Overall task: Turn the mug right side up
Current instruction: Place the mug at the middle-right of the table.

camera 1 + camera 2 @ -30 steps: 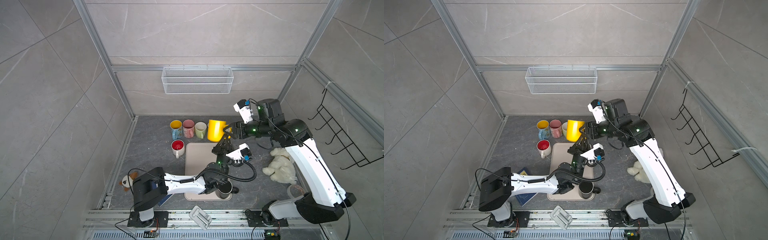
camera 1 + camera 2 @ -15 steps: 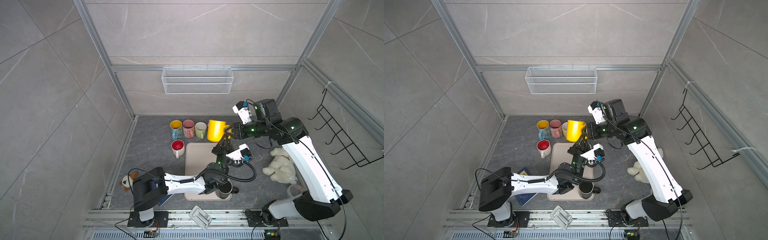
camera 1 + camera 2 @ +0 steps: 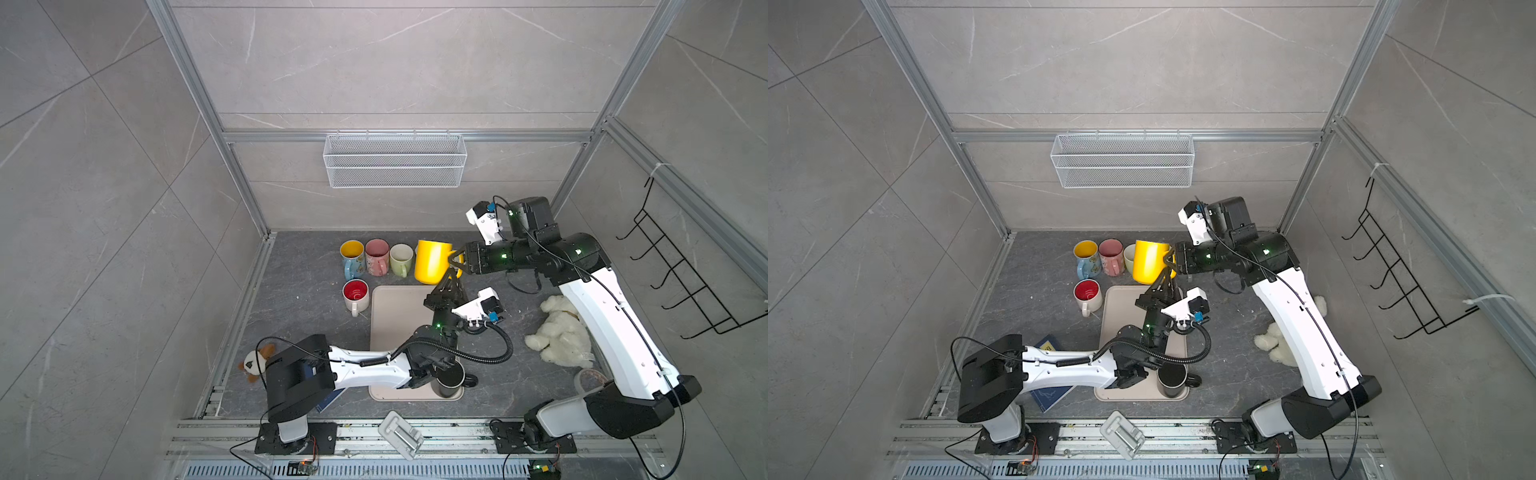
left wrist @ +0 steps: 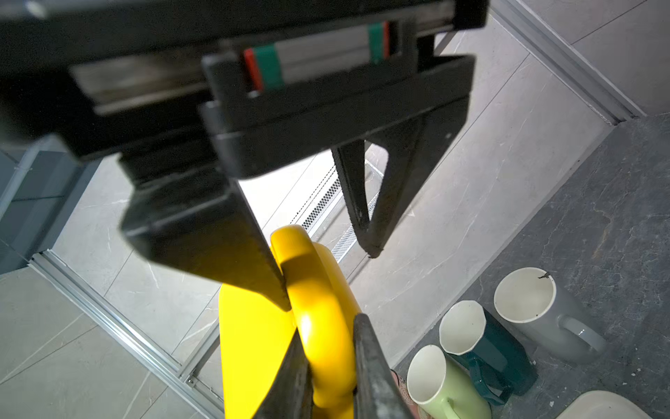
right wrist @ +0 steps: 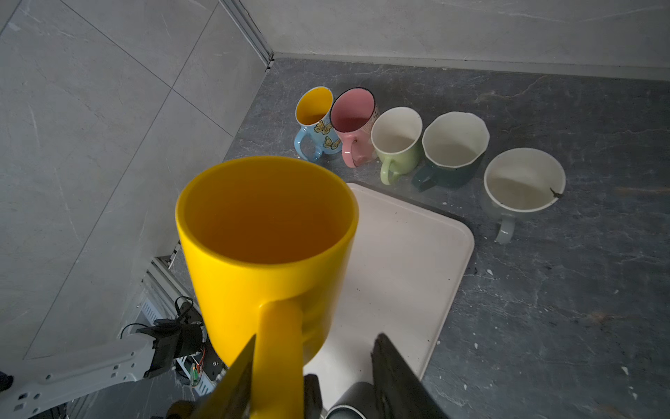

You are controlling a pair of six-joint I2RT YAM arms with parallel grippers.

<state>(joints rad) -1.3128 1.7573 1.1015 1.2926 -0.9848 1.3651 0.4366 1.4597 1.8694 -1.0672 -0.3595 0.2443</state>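
Mug point(image 3: 432, 262) aloft at centre of both top views, mouth up, axis clearly tilted toward the back wall
Left gripper point(image 4: 326, 337) pinches the handle point(image 4: 319, 290) from lower in frame; right gripper point(image 5: 315, 337) straddles it from frame right, jaws part-open, one finger touching

A robot lab test cell: aluminium frame point(image 3: 270, 136), grey tile-look wall panels point(image 3: 104, 208), wire basket point(image 3: 395, 160), hook rack point(image 3: 688, 266).

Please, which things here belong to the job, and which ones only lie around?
For the job: yellow mug, its handle clamped in the left gripper; right gripper, open around that handle.
Lying about: pink mug, green mug, red mug, black mug, tray, white plush dog, wire basket.
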